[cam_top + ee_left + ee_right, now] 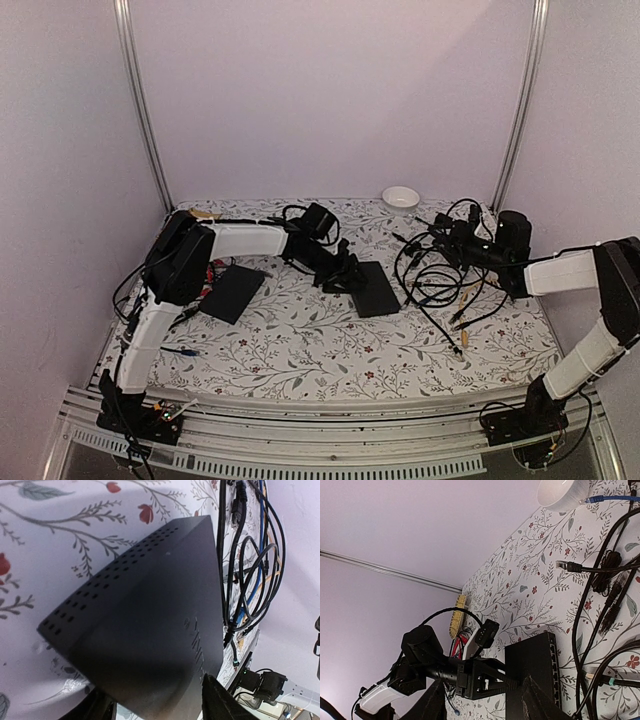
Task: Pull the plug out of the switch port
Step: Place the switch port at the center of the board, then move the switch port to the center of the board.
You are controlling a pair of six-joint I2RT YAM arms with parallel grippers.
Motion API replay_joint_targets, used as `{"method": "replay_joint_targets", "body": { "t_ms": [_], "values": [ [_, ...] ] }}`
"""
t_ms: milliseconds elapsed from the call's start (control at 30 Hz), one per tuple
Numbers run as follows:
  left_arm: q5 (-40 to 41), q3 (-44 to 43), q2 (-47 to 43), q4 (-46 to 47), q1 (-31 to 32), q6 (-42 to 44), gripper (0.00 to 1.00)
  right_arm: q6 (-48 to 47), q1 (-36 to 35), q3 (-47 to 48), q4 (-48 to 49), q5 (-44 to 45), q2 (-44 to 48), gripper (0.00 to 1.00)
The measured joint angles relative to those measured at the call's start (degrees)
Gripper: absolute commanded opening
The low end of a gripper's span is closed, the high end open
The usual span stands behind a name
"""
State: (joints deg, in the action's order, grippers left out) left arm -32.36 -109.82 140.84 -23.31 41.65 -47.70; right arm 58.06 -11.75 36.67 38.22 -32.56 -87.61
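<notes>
**Top view, read left to right; all positions are given from the switch point(376, 289).**

- **Slab.** A thinner flat black slab point(232, 292) lies on the flower-printed table point(300, 350), well to the left of the switch.
- **Left arm.** The left arm point(245, 240) stands up from its base at the near edge. It bends behind the slab and extends rightward to the switch.
- **Left gripper.** The left gripper point(345, 274) sits at the switch's left side. In the left wrist view its two fingers point(220, 702) stand apart, one on either side of the casing and close against it (whether they press on it or merely flank it cannot be told).
- **Switch.** The switch lies flat near the middle of the table. It is a matte black box with rows of small vent holes point(107, 570) along one side. The right wrist view shows a row of sockets point(553, 665) on the long edge facing away from the left gripper.
- **Cables.** A tangle of black cables point(440, 280) sprawls to the right of that edge, its nearest strands just beside the switch. Whether any plug is seated in a socket cannot be made out. Several loose plugs lie on the table, apart from the switch.
- **Bowl.** A white bowl point(401, 197) stands behind and to the right of the switch, at the table's far edge.
- **Right gripper.** The right gripper point(445, 235) hovers over the cables, right of the switch. Its fingers are spread with nothing between them.
- **Right arm.** The right arm point(580, 270) lies farthest right of the switch.
</notes>
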Motion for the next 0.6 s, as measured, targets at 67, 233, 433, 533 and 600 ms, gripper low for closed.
{"method": "replay_joint_targets", "body": {
  "t_ms": [67,233,433,533,600],
  "values": [
    [0.37,1.09,-0.79,-0.20,0.02,0.28,0.59,-0.02,0.00,0.00,0.00,-0.13,0.48,0.50],
    [1.22,3.58,-2.56,-0.55,0.11,0.92,0.58,-0.02,-0.22,-0.44,-0.07,-0.17,1.29,0.50],
    [1.79,7.37,-4.94,-0.31,0.22,1.14,0.51,-0.02,-0.33,-0.76,-0.39,-0.15,2.01,0.50],
    [1.75,8.28,-5.29,0.31,0.26,0.98,0.47,-0.02,-0.59,-0.76,-0.57,-0.11,2.54,0.50],
    [1.64,8.72,-5.29,1.29,0.31,0.59,0.44,-0.02,-0.85,-0.76,-0.63,-0.11,2.91,0.50]
  ]
}}
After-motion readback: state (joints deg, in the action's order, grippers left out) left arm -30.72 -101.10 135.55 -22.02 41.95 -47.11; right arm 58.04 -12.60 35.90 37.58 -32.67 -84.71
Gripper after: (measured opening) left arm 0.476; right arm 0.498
